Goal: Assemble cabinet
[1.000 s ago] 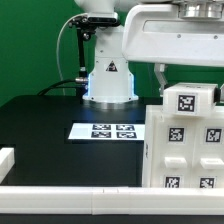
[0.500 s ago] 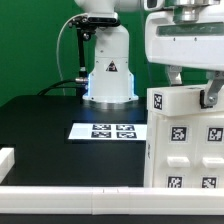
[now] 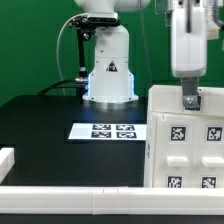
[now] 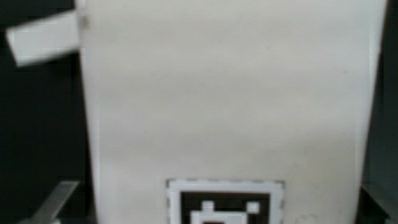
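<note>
Cabinet [image 3: 186, 140] under tool [image 3: 190, 99], grip unclear; wrist view shows 1 tag [image 4: 224, 204].

The cabinet [image 3: 185, 140] at the lower right of the frame is made of white plastic, smooth and matt, with black-and-white printed tags. The table [image 3: 40, 125] is covered in matt black. The marker board [image 3: 108, 131] looks thin and papery. The arm's base [image 3: 110, 70] is shiny white plastic.
</note>
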`<act>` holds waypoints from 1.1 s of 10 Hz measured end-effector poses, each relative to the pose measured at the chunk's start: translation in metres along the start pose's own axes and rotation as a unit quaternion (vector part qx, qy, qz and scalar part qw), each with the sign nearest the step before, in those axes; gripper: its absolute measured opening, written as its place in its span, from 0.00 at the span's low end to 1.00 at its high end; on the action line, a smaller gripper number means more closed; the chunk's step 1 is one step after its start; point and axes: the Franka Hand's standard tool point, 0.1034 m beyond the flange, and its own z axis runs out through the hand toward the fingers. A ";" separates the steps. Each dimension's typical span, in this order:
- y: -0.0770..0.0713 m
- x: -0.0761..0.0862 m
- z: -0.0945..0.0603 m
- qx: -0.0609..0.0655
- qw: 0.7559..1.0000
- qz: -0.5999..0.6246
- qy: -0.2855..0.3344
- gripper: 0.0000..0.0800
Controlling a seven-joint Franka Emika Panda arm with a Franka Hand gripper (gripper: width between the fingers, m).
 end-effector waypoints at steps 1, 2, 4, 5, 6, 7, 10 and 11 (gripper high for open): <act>0.000 -0.001 0.000 0.002 1.000 0.026 0.000 0.70; 0.000 -0.001 0.000 0.002 0.999 0.034 0.000 0.70; 0.000 0.000 0.000 0.002 1.000 0.021 0.000 0.70; -0.001 0.000 -0.001 0.002 1.000 -0.004 0.000 0.70; -0.003 0.000 -0.009 0.007 0.996 -0.091 -0.004 0.93; -0.004 -0.004 -0.020 0.010 0.988 -0.153 -0.008 0.93; 0.004 -0.016 -0.028 0.000 0.952 -0.304 -0.013 1.00; 0.003 -0.015 -0.028 0.001 0.936 -0.351 -0.013 1.00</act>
